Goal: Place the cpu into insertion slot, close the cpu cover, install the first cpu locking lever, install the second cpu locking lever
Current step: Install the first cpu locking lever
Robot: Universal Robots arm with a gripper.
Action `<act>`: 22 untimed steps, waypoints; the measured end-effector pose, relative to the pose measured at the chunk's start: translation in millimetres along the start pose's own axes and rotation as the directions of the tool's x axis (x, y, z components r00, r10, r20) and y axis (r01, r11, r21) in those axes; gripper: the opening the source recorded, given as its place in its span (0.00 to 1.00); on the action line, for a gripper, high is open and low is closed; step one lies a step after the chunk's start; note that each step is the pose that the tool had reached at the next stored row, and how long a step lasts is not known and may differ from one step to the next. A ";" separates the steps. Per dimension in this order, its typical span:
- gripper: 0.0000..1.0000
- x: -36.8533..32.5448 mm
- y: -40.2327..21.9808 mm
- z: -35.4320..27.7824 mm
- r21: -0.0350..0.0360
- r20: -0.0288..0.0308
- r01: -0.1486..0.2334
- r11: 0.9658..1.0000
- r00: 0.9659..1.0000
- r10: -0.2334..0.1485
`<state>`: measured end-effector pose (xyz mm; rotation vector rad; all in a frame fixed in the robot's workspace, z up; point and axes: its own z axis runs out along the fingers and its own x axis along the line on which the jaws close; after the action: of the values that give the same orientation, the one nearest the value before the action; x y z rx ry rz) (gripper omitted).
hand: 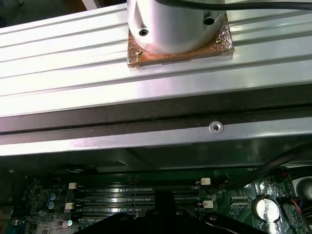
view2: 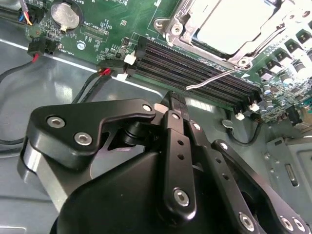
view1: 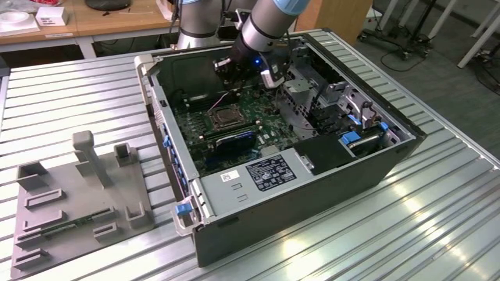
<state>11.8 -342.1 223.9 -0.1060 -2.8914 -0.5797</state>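
Exterior view: the gripper (view1: 230,73) hung inside the open computer case (view1: 328,187), near the insertion slot (view1: 222,119) but apart from it.

Second wrist view: its fingers (view2: 175,122) appeared pressed together on nothing. The cpu (view2: 229,24) sat in the insertion slot under the cpu cover (view2: 178,22). A thin locking lever (view2: 214,78) stood unlatched beside the slot. The memory slots (view2: 195,61) lay between the slot and the gripper.

Risk, as judged: the lever could slip off the narrow fingers, and the fingers would then strike the memory slots.

First wrist view: the gripper sat close above the memory slots.
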 end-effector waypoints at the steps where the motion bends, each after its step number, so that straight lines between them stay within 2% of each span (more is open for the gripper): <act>1: 0.11 0.2 0.0 0.0 0.000 -0.001 0.001 1.000 1.000 -0.001; 14: 0.11 9.9 -1.7 1.4 0.004 -0.007 0.017 1.000 1.000 -0.017; 22: 0.11 10.2 -11.6 -2.6 0.005 -0.007 0.017 1.000 1.000 -0.017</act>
<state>1.1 -353.5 224.0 -0.0785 -2.8897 -0.5750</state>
